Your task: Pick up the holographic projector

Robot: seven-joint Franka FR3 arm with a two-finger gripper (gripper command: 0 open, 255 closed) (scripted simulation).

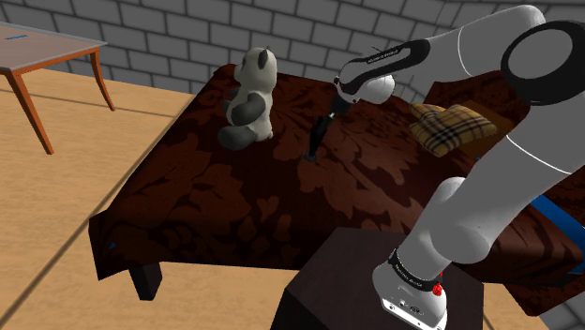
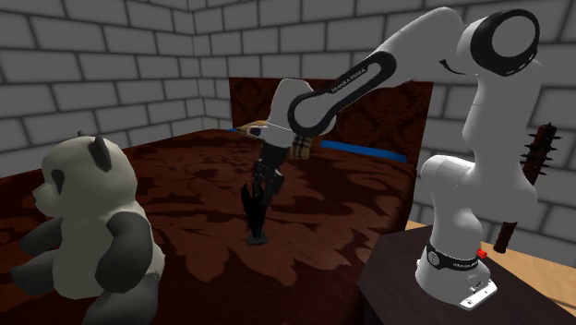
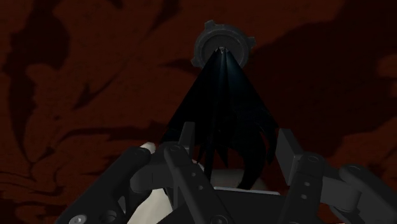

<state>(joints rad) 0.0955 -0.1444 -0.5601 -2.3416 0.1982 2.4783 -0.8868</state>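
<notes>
Poised with tool [image 3: 235, 143] atop upright holographic projector [image 3: 219, 95] on dark red bed [image 1: 234, 206], near plush panda [image 1: 248, 98]. Cannot tell whether gripped.

Black cone-shaped holographic projector [image 1: 316, 141] upright on dark-red bedspread [image 1: 234, 206]

Matt black projector [image 1: 314, 145], cloth bedspread [image 1: 234, 202], plush panda [image 1: 249, 98], wooden table [image 1: 37, 47]

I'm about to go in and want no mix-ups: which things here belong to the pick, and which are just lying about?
Belongs to the job:
holographic projector, a dark cone on a round base, upright on the bed
gripper, at the cone's upper end

Just lying about:
panda plush
plaid pillow
wooden table
spiked club by the stand
</notes>
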